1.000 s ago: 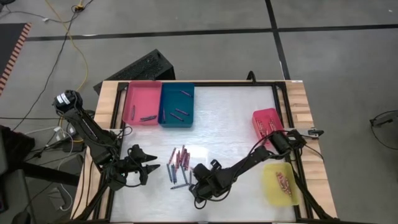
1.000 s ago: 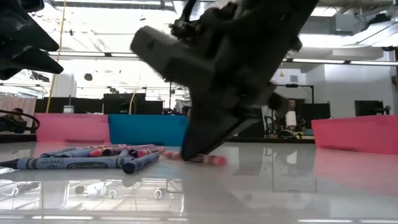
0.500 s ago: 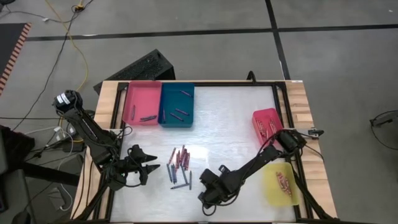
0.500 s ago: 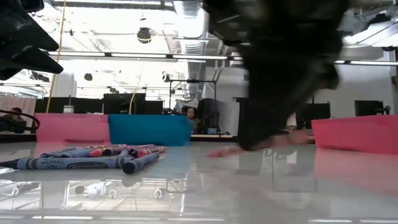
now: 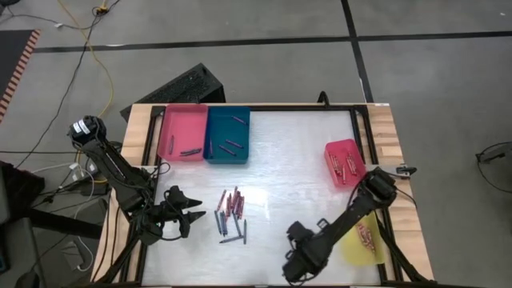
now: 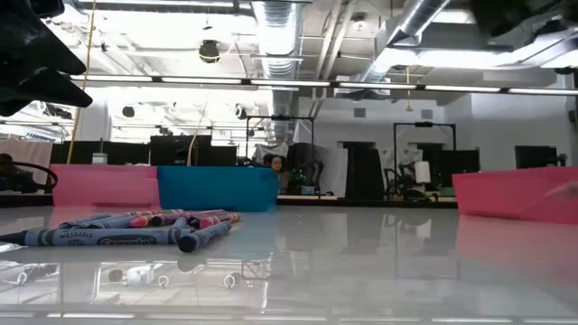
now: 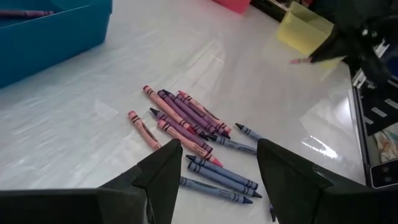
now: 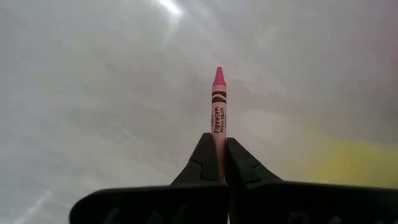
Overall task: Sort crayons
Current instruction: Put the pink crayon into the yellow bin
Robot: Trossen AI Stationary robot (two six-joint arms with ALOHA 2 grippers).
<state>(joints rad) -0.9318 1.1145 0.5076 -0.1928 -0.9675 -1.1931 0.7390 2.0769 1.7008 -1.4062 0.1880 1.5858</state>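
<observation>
A pile of crayons (image 5: pixel 232 213) (image 7: pixel 193 132) (image 6: pixel 135 230), pink, purple and grey-blue, lies flat on the white table (image 5: pixel 288 168), left of centre. My left gripper (image 5: pixel 197 214) (image 7: pixel 214 168) hangs open just left of the pile, touching nothing. My right gripper (image 5: pixel 294 264) (image 8: pixel 218 140) is near the table's front edge, right of the pile and left of the yellow tray (image 5: pixel 358 237). It is shut on one pink crayon (image 8: pixel 218 102) (image 7: pixel 299 60). My right gripper pinches the pink crayon around its middle between its two fingertips (image 8: pixel 205 158). The crayon lies along the fingers and sticks out past them, its pointed tip (image 8: pixel 218 71) leading. It is lifted clear of the table.
A pink tray (image 5: pixel 182 132) and a blue tray (image 5: pixel 228 136) stand at the far left, each with a few crayons. A red tray (image 5: pixel 344 160) at the right and the yellow tray at the near right hold crayons too. The table's middle is bare.
My right gripper has left the pile and swung toward the table's right and near edge, rising and tipping to point more steeply down. It stayed shut. The pink crayon went with it, lifted off the table.
</observation>
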